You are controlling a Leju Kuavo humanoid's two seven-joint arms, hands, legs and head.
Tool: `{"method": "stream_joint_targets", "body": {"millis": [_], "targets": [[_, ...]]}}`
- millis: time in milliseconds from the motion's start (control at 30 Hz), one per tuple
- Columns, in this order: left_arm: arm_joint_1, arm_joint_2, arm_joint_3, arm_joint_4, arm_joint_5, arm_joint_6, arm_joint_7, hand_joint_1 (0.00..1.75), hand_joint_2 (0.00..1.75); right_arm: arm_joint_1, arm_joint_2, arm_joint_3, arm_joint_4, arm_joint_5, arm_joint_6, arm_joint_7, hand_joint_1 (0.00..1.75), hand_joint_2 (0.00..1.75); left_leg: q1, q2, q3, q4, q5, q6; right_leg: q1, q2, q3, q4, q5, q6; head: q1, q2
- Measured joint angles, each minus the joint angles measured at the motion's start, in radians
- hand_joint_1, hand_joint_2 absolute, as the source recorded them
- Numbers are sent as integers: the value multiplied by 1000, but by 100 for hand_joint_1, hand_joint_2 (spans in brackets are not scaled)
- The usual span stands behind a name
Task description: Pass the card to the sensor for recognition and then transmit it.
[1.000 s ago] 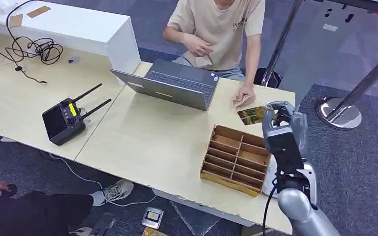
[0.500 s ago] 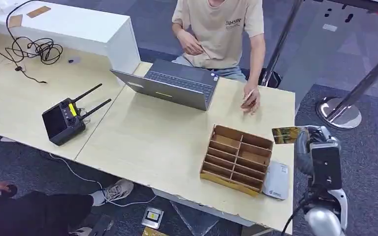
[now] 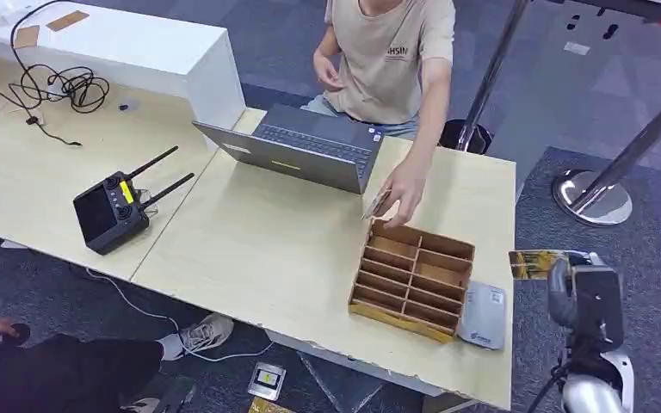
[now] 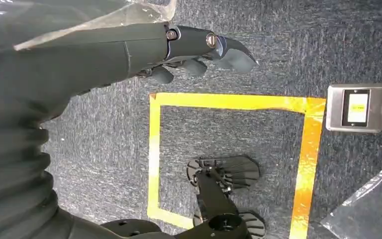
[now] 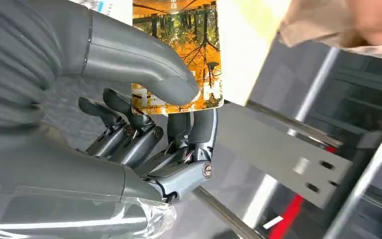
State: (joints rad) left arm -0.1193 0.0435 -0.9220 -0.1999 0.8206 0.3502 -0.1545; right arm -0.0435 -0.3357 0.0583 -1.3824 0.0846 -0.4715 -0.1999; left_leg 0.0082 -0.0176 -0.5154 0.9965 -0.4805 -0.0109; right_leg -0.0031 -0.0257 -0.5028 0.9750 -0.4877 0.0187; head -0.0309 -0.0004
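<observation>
Behind the thumb [image 5: 144, 69], card [image 5: 189, 55] partly hidden.

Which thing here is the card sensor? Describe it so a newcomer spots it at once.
Start at the light wooden table and go to its near right corner. There a brown wooden divider tray sits, and the sensor lies flat against its right side. It is a thin, pale grey pad with rounded corners, unlike the compartmented tray.
</observation>
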Motion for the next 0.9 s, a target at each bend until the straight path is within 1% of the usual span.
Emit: {"method": "stream_joint_targets", "body": {"millis": [200, 467, 767, 900], "targets": [[0, 0, 0, 0, 9, 4, 0, 0, 175, 5, 0, -26, 97, -43, 38, -33, 175, 175, 0, 0, 0, 0, 0, 0, 0, 0, 0, 0, 0, 0, 0, 0], [0, 0, 0, 0, 17, 7, 0, 0, 175, 10, 0, -38, 207, -66, 88, -45, 175, 175, 0, 0, 0, 0, 0, 0, 0, 0, 0, 0, 0, 0, 0, 0], [0, 0, 0, 0, 24, 10, -1, 0, 175, 9, -1, -36, 267, -91, 154, -48, 175, 175, 0, 0, 0, 0, 0, 0, 0, 0, 0, 0, 0, 0, 0, 0], [0, 0, 0, 0, 27, 11, -5, 0, 175, 10, -2, -35, 273, -150, 203, -66, 175, 175, 0, 0, 0, 0, 0, 0, 0, 0, 0, 0, 0, 0, 0, 0]]}}
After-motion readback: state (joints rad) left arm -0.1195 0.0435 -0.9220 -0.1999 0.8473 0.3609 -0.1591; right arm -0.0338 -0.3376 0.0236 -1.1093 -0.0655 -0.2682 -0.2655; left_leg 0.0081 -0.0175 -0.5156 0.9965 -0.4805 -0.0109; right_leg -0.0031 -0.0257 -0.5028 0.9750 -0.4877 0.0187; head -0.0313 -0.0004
